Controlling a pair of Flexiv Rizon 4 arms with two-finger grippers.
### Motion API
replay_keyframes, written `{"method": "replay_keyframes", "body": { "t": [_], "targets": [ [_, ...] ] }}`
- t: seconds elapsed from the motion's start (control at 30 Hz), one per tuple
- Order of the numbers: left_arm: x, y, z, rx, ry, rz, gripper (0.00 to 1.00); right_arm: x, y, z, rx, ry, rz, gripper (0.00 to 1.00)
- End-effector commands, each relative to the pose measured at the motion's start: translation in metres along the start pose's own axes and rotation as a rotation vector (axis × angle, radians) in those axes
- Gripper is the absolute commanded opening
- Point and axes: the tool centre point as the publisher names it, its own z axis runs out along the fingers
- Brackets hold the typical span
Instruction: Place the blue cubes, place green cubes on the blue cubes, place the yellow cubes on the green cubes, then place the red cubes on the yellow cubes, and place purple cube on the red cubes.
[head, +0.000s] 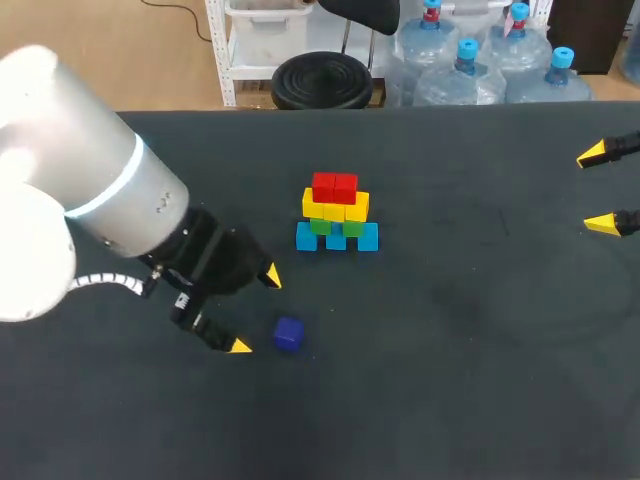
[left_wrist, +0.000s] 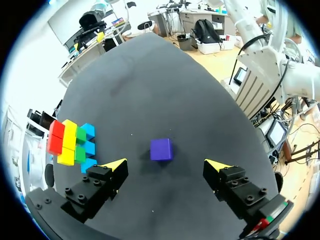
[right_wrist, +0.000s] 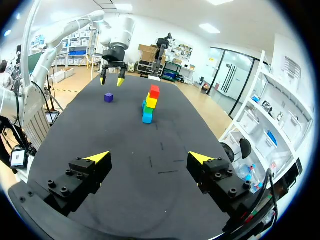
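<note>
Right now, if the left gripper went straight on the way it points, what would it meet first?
Probably the purple cube, lying just ahead of the open left gripper and centred between its fingers. Depth is unclear, so the table might come first.

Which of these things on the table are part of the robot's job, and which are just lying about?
Part of the job: blue cubes, green cubes, yellow cubes and red cubes, stacked bottom to top; purple cube, loose ahead of the open left gripper.
Not in use: right gripper, open, off to one side; black table underneath.
</note>
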Motion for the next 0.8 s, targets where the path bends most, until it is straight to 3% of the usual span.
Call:
{"method": "replay_keyframes", "body": {
  "t": [0.03,0.37,0.6,0.77,0.8],
  "targets": [
    [0.002,0.009,0.012,0.008,0.005,-0.004,1.00,0.001,-0.001,0.001,0.000,-0.002,-0.001,1.00],
    [0.002,0.017,0.024,0.005,0.004,-0.013,1.00,0.001,-0.001,0.001,0.000,-0.002,-0.001,1.00],
    [-0.004,0.011,0.029,0.016,0.004,-0.002,0.96,0.001,-0.001,0.001,0.000,-0.002,-0.001,1.00],
    [-0.006,0.008,0.031,0.022,0.006,-0.006,0.82,0.001,-0.001,0.001,0.000,-0.002,-0.001,1.00],
    [-0.006,0.008,0.032,0.024,0.010,-0.008,0.73,0.001,-0.001,0.001,0.000,-0.002,-0.001,1.00]
  ]
}}
